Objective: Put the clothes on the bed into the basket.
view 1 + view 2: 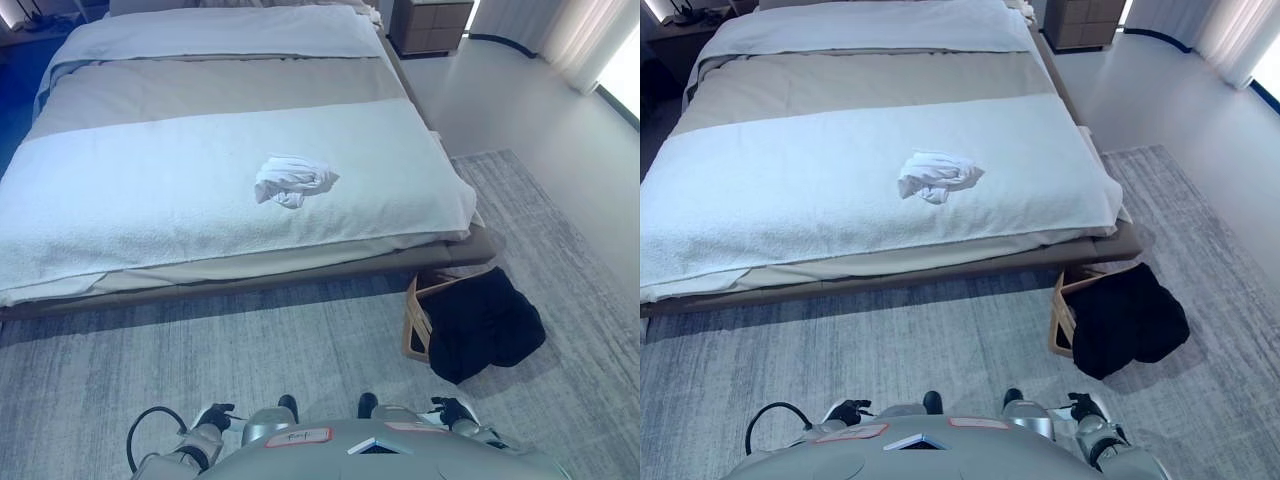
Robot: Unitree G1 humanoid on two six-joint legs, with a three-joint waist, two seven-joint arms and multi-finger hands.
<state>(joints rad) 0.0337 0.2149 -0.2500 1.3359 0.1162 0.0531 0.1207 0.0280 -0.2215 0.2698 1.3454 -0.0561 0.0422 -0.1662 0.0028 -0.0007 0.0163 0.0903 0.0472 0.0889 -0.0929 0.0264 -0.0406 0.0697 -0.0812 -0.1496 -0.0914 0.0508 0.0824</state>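
A crumpled white garment [293,181] lies on the pale blanket of the bed [150,190], a little right of the middle and near the foot. A light wooden basket [413,318] stands on the rug by the bed's right front corner, with black clothing [487,322] filling it and hanging over its side. My left hand [215,414] shows low at the bottom edge and my right hand [450,409] at the bottom right. Both are close to my body and far from the garment and the basket.
A grey rug [280,340] covers the floor between me and the bed. A dark nightstand [430,25] stands at the far right of the bed. Bare pale floor [520,100] and curtains [585,40] lie to the right.
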